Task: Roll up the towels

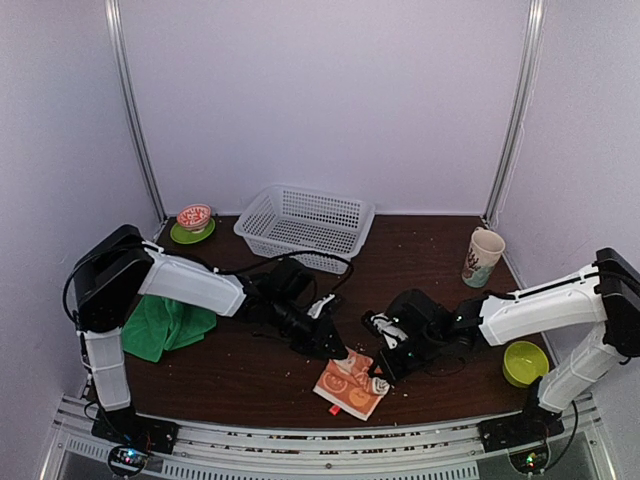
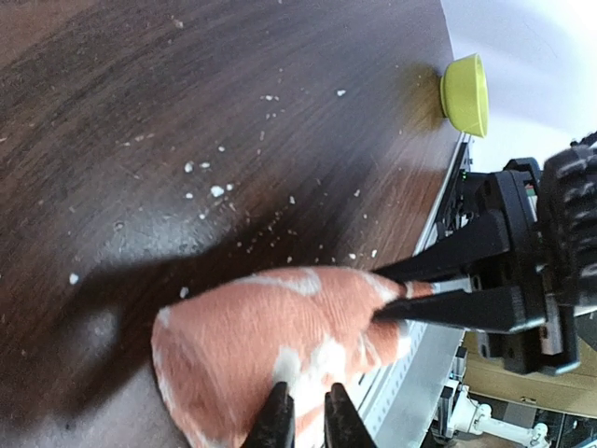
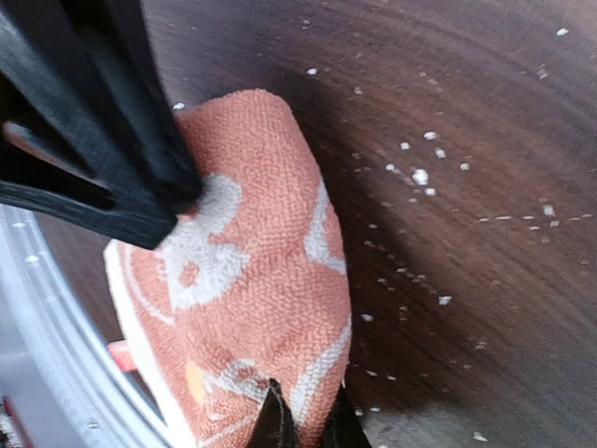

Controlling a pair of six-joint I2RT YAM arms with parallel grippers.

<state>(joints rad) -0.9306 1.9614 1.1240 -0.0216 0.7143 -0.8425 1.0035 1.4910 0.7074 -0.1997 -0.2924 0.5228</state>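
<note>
Orange towel [image 1: 352, 382]: looped terry cloth with white prints, partly rolled into a soft hump, lower centre of the overhead frame, by the front edge of the dark wooden table [image 1: 250, 380].
Left gripper [image 2: 306, 415]: thin black fingers almost closed, not yet gripping the roll.
Right gripper [image 3: 306, 422]: likewise narrowed onto the cloth's edge.
Green towel [image 1: 165, 325]: plain, crumpled heap, left of frame.
Basket [image 1: 305, 225]: white perforated plastic, upper centre.

Orange printed towel [image 1: 352, 383] half-rolled near front; green towel [image 1: 165, 325] crumpled at left.
</note>
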